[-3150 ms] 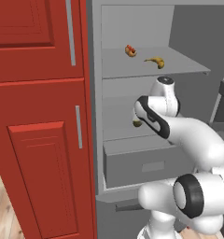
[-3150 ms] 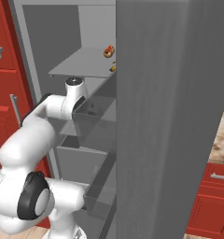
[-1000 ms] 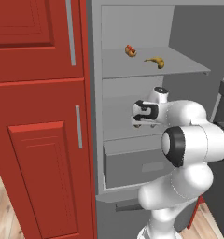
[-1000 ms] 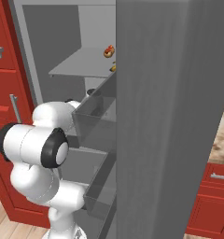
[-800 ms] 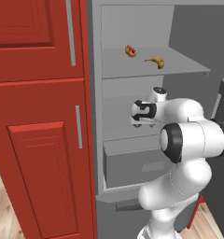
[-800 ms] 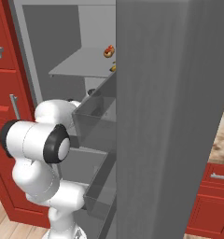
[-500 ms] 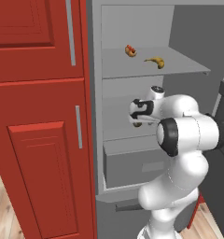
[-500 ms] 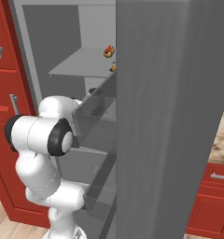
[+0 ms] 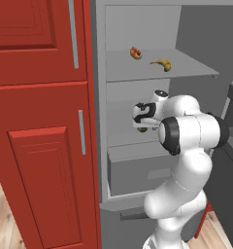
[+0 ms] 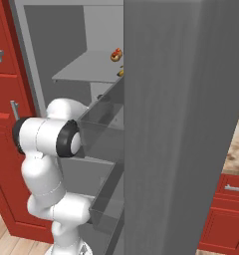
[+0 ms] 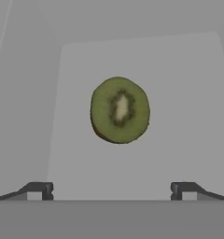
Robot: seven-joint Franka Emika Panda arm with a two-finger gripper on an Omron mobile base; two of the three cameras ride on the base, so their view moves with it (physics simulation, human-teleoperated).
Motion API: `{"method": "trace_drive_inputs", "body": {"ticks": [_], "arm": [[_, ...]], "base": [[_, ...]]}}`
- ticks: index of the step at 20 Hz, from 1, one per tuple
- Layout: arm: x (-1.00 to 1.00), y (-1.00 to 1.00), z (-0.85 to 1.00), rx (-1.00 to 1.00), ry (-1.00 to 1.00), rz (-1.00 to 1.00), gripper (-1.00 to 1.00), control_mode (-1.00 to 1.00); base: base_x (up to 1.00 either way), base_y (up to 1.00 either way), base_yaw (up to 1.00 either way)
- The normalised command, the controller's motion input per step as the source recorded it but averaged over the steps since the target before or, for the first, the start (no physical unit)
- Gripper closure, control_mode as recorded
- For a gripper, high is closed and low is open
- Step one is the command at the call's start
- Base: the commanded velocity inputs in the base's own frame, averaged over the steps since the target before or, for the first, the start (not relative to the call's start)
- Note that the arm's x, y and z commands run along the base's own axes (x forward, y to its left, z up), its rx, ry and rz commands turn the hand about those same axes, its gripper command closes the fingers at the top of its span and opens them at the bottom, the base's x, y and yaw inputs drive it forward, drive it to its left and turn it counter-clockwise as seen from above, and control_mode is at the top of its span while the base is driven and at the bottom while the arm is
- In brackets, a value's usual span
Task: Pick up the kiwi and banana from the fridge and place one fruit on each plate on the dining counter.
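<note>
The fridge (image 9: 138,78) stands open. On its middle shelf lies the kiwi (image 11: 120,110), its green cut face toward the hand camera; in the left base view the kiwi (image 9: 142,129) shows just under the hand. My gripper (image 11: 111,191) is open, its fingertips (image 11: 39,190) wide apart and short of the fruit, touching nothing. My gripper (image 9: 143,121) hangs over that shelf. The banana (image 9: 161,64) rests on the upper shelf, and the banana (image 10: 120,72) peeks out there in the right base view. The plates and the dining counter are out of view.
A red-and-tan hot-dog-like item (image 9: 135,52) lies left of the banana on the upper shelf. Below the middle shelf is a grey drawer (image 9: 138,170). Red cupboards (image 9: 41,121) flank the fridge's left. The open fridge door (image 10: 181,124) stands close on the right.
The arm has folded in closer to the fridge, its elbow swinging left. The hand has crept slightly toward the kiwi. The jaws stay open.
</note>
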Motion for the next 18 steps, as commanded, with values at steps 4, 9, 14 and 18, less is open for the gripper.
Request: {"method": "trace_drive_inputs", "body": {"ticks": [4, 9, 14, 18], "arm": [[0.24, 0.00, -0.20, 0.00, 0.00, 0.00, -1.00, -1.00], [0.33, 0.00, -0.17, 0.00, 0.00, 0.00, -1.00, -1.00], [0.31, 0.00, -0.14, 0.00, 0.00, 0.00, -1.00, -1.00], [0.29, 0.00, -0.11, 0.00, 0.00, 0.00, -1.00, -1.00]], "base": [[0.00, 0.00, 0.00], [0.00, 0.00, 0.00], [0.00, 0.00, 0.00], [0.00, 0.00, 0.00]]}}
